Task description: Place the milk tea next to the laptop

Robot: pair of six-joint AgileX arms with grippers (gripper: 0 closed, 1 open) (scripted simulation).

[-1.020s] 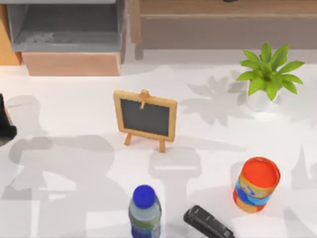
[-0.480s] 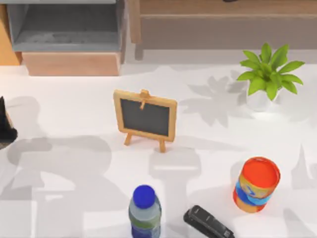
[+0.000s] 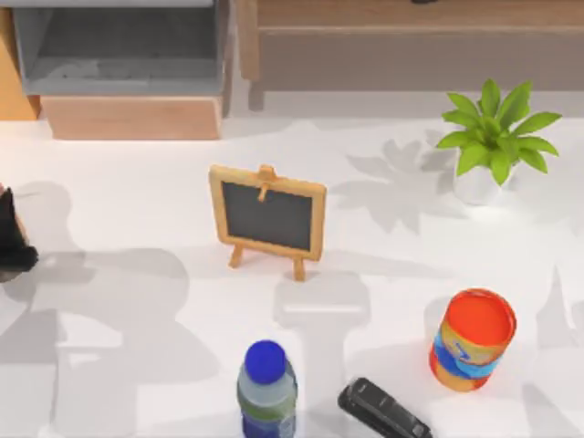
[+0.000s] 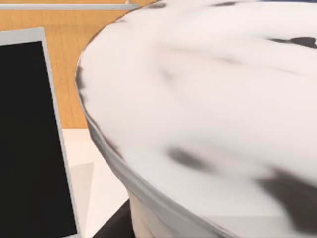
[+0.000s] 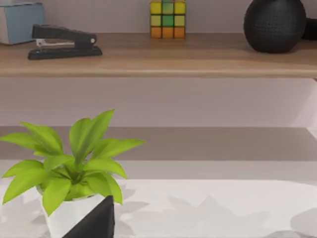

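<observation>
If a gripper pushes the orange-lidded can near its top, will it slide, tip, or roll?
The orange-lidded can stands upright and looks squat and wide, so it would probably slide rather than tip. If it did topple, its round body would likely roll on the smooth white table, perhaps toward the black remote control.

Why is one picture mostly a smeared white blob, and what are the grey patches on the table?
Left wrist view: the milk tea sits so close that its white lid blurs. Top view: the grey patches on the table look like cast shadows; the leafy one matches the potted plant.
</observation>
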